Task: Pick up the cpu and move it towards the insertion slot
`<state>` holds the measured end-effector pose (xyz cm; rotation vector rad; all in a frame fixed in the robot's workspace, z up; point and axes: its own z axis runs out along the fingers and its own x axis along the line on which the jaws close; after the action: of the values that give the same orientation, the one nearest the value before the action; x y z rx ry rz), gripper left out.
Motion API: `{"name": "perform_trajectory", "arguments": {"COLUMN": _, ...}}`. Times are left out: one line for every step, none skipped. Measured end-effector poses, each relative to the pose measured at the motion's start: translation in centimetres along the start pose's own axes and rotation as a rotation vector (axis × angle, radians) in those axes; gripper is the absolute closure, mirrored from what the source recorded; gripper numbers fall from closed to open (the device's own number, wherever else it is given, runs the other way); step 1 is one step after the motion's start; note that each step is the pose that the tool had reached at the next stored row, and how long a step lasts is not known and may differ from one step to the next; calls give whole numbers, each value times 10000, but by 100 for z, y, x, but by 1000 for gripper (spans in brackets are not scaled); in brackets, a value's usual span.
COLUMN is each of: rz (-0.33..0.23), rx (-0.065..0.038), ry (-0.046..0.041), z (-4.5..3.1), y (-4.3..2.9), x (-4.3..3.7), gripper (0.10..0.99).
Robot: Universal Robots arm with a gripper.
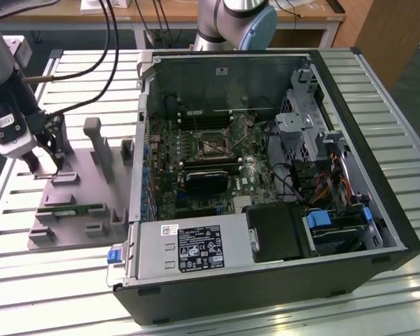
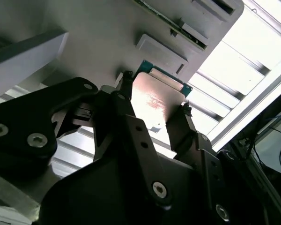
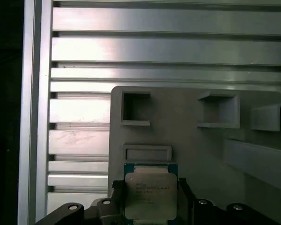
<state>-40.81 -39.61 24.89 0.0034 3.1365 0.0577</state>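
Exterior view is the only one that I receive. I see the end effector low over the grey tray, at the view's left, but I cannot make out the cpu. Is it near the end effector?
Observer: Yes. In the first wrist view the cpu lies directly between the fingers of the end effector, with its silver top facing the camera.
Operator: Do the fingers touch it, or are they apart from it?
Observer: They touch it. In the second wrist view one finger stands against each of two opposite edges of the cpu. I cannot tell whether it is lifted off the tray.
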Motion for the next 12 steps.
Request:
{"name": "perform_trajectory", "arguments": {"rz": 0, "rx": 0, "ry": -6, "z": -39, "y": 1, "x": 0, "gripper": 549}}
{"name": "perform_trajectory", "arguments": {"rz": 0, "rx": 0, "ry": -11, "z": -78, "y": 3, "x": 0, "gripper": 549}}
{"name": "perform_trajectory", "arguments": {"rz": 0, "rx": 0, "ry": -18, "z": -120, "y": 4, "x": 0, "gripper": 549}}
{"name": "perform_trajectory", "arguments": {"rz": -1, "rx": -1, "ry": -25, "z": -158, "y": 6, "x": -1, "gripper": 549}}
{"name": "perform_trajectory", "arguments": {"rz": -1, "rx": 0, "ry": -30, "z": -197, "y": 7, "x": -1, "gripper": 549}}
{"name": "perform_trajectory", "arguments": {"rz": -1, "rx": 1, "ry": -36, "z": -236, "y": 9, "x": -1, "gripper": 549}}
{"name": "perform_trajectory", "arguments": {"rz": -1, "rx": 0, "ry": -44, "z": -274, "y": 10, "x": -1, "gripper": 549}}
{"name": "perform_trajectory", "arguments": {"rz": -2, "rx": -1, "ry": -50, "z": -312, "y": 11, "x": -1, "gripper": 549}}
{"name": "perform_trajectory", "arguments": {"rz": -2, "rx": 0, "ry": -56, "z": -351, "y": 13, "x": -2, "gripper": 549}}
{"name": "perform_trajectory", "arguments": {"rz": -3, "rx": -1, "ry": -64, "z": -393, "y": 15, "x": -2, "gripper": 549}}
{"name": "perform_trajectory", "arguments": {"rz": -2, "rx": 0, "ry": -69, "z": -432, "y": 16, "x": -2, "gripper": 549}}
{"name": "perform_trajectory", "arguments": {"rz": -3, "rx": 1, "ry": -75, "z": -471, "y": 17, "x": -2, "gripper": 549}}
